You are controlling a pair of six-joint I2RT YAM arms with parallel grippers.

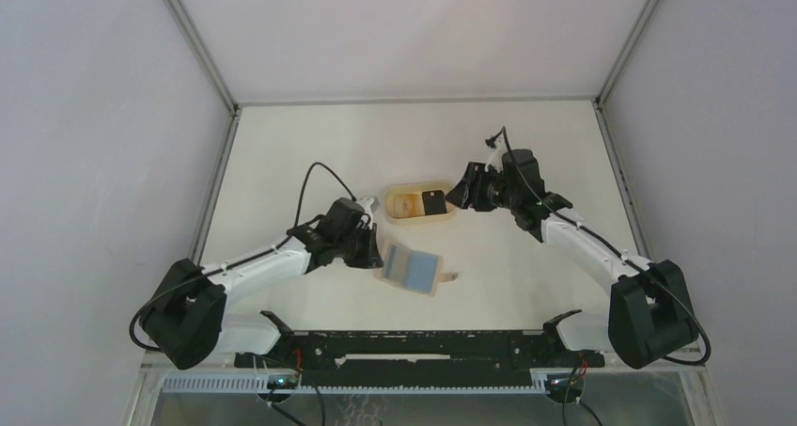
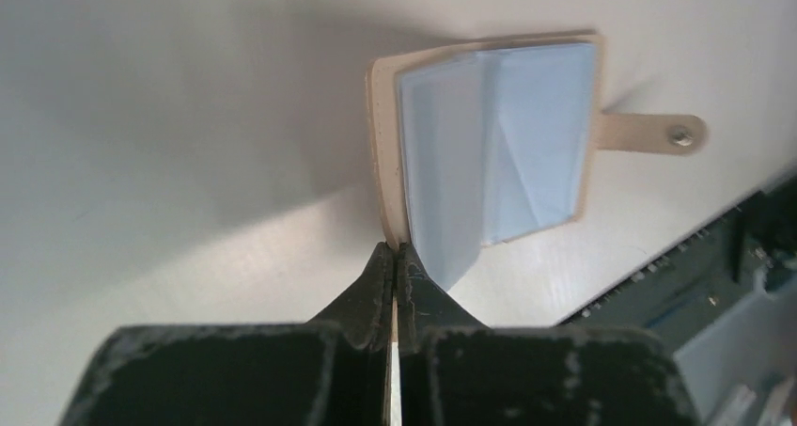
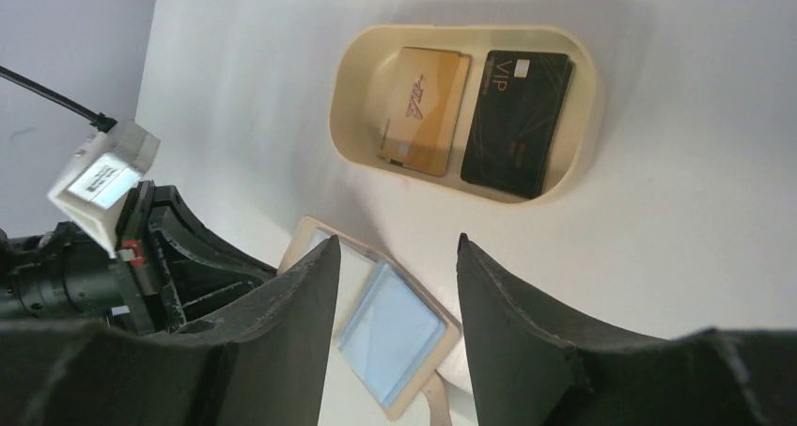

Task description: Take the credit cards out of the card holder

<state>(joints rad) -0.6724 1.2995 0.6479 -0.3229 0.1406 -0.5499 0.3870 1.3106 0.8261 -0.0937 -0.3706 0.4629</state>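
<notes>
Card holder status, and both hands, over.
Left hand shut on card holder cover edge; holder open, looks empty. Right hand open, holding nothing. Black card and tan card lie in tray. Nothing blocking.

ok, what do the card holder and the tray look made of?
The card holder has a matte beige cover: leather or an imitation, can't tell which. Its inner sleeves are pale blue, translucent and creased, likely soft plastic film. The snap on the tab is shiny and metal-looking. The tray is cream, smooth and matte with a thick rounded rim: moulded plastic or pale wood, no grain visible.
</notes>
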